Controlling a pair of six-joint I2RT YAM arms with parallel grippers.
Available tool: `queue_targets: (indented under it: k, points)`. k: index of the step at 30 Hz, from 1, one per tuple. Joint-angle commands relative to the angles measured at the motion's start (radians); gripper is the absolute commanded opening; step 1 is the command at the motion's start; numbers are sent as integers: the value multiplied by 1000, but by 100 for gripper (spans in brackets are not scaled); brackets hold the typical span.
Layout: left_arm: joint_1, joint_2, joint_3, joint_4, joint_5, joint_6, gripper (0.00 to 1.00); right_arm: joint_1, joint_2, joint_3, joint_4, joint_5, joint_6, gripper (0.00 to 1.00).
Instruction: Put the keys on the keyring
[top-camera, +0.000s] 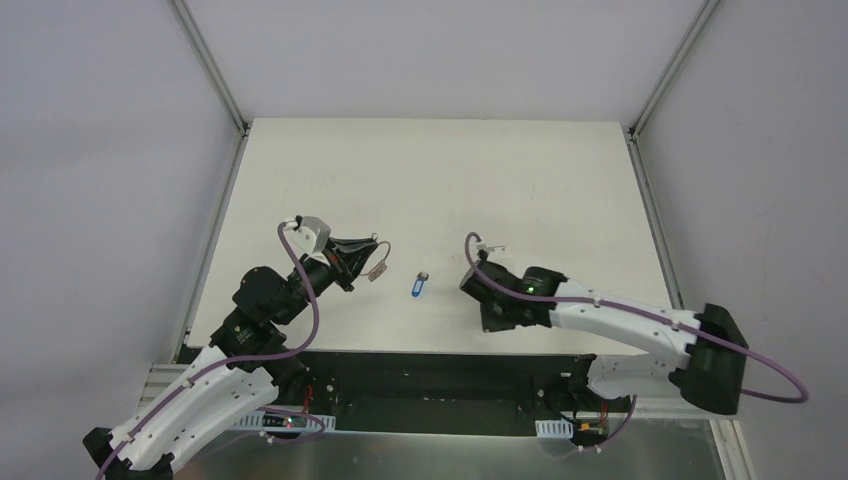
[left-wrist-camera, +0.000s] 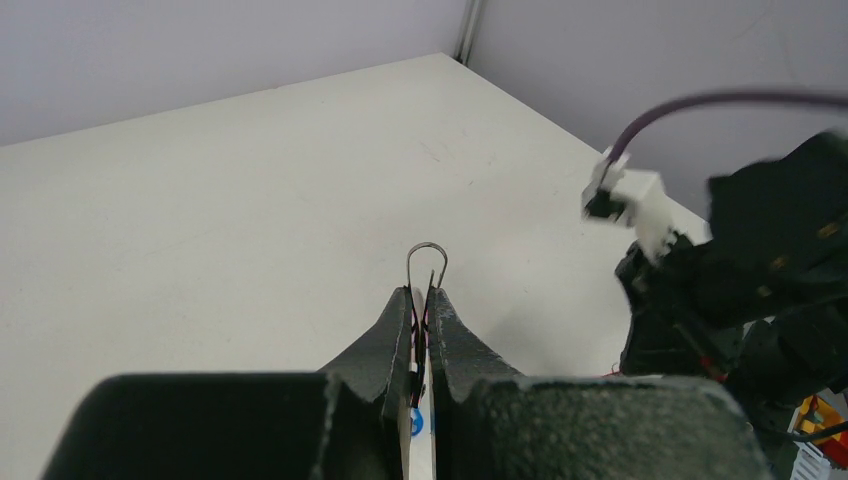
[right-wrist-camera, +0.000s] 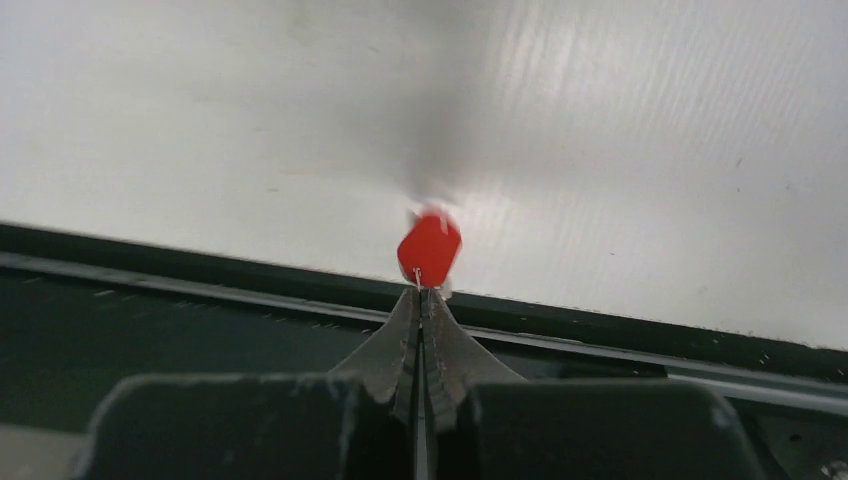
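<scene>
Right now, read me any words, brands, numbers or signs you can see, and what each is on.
No readable text. The blue-headed silver key, the red-headed silver key and the thin silver metal ring show no markings; the small orange-yellow part by the arm base is too blurred.

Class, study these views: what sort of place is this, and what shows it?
Probably a robot test cell: a white table walled by grey panels, with a left arm and right arm mounted at its near edge.

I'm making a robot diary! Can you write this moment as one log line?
left gripper: shut on keyring | right gripper: shut on red key | blue key: loose on table
</scene>
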Motion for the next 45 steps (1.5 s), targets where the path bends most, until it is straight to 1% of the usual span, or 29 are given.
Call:
queue_targets:
  k: [1,6,12,16,21,27,34,45]
  points:
    - [-2,-12,11,62,26,-6,0,6,-219,115,-9,-28,-37,0]
    - [-2,-37,-10,98,69,2,0,7,-328,153,63,-163,-97,0]
    - [-2,-73,-44,166,162,5,0,7,-381,163,211,-405,-153,0]
    - [-2,-107,-64,213,225,3,0,6,-389,154,317,-509,-142,0]
    - [-2,-134,-86,267,298,-6,0,7,-400,112,515,-604,-91,0]
    - [-2,-151,-104,313,357,-15,0,9,-424,46,776,-614,10,0]
    - [-2,-160,-119,358,395,-26,0,15,-420,-35,1004,-555,142,0]
    - [-2,-163,-127,396,435,-38,0,27,-357,-64,1208,-517,244,0]
